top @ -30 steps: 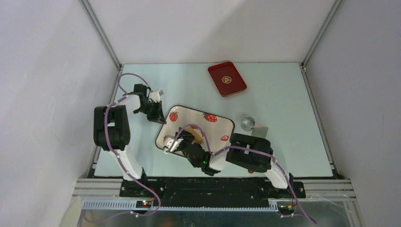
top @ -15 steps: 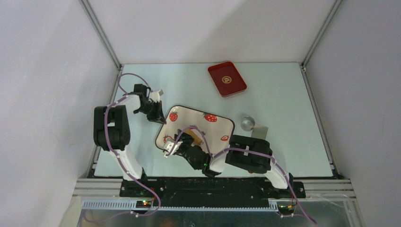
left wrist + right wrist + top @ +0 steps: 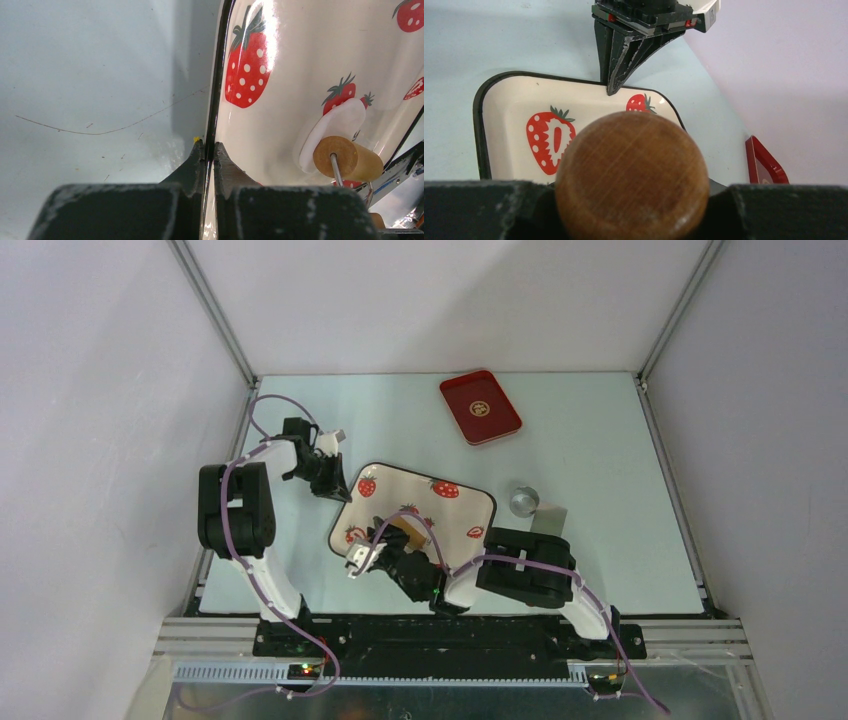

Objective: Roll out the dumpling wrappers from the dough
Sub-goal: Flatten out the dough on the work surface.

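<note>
Left wrist view: glossy white strawberry-print tray (image 3: 290, 60), its black rim pinched in the closed left gripper (image 3: 209, 150); wooden rolling pin (image 3: 350, 159), handle clamped in the right gripper (image 3: 631, 200). One thin white dough wrapper (image 3: 342, 117) lies in the tray beneath the roller. It looks soft, light and easily torn, so lift it by an edge.

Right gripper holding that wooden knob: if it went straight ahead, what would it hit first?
Likely the left gripper, shut on the far rim of the strawberry tray, dead ahead; depth is unclear, so the tray floor might come first.
</note>
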{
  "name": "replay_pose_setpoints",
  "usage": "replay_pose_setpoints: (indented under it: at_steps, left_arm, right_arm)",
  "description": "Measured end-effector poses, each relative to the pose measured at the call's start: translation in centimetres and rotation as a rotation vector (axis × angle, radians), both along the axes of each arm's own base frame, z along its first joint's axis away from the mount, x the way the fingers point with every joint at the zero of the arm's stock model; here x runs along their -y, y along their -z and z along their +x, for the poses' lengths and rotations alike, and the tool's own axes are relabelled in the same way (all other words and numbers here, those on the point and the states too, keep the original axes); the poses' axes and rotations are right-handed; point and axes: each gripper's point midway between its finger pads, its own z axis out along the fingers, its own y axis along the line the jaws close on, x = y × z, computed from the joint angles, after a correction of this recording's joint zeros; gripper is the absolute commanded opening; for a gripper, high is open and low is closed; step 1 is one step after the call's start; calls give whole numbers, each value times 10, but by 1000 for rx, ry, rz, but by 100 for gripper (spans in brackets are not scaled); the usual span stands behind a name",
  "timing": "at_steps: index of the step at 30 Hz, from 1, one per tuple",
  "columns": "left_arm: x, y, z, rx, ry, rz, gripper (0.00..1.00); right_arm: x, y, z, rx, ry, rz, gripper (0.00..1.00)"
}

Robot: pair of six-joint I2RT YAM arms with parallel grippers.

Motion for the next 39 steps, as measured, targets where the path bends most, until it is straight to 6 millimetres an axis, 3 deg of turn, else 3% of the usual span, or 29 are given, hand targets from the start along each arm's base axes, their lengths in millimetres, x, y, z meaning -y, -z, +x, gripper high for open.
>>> replay_pose_setpoints:
  at_steps: [39]
  left_arm:
    - [0,0,0,0,0,0,0]
  right_arm:
    - [-9,0,-30,28,-120,11,0]
